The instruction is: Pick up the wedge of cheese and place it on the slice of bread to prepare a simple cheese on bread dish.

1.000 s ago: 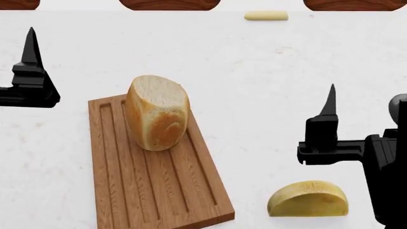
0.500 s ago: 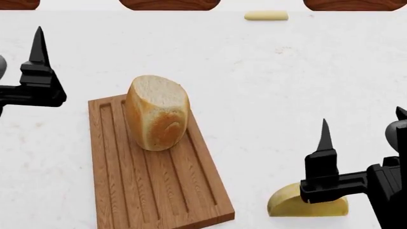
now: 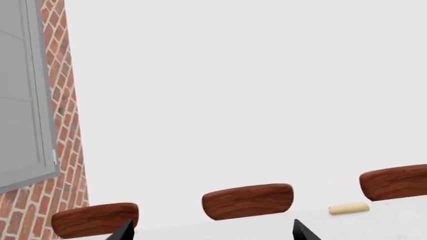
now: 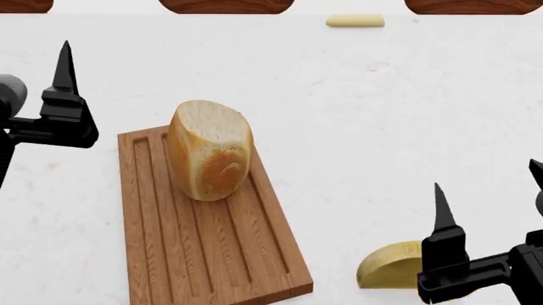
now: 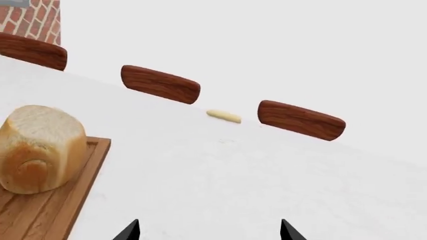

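Ahead of the left gripper [image 3: 210, 231], left wrist view: jaws spread, nothing between them, only chair backs [image 3: 247, 201] and a small pale bar [image 3: 348, 208] far beyond. Head view: right gripper [image 4: 488, 254] has dropped over the last second onto the wedge of cheese [image 4: 390, 265], now partly hidden behind one finger; slice of bread [image 4: 210, 151] stands untouched on the cutting board [image 4: 203, 235], well apart, open table [image 4: 357, 127] between. Right wrist view: jaws spread, cheese unseen below them, bread off to one side; grasp judged imminent.

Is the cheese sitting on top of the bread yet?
No, the wedge of cheese lies on the white table, apart from the slice of bread on the board.
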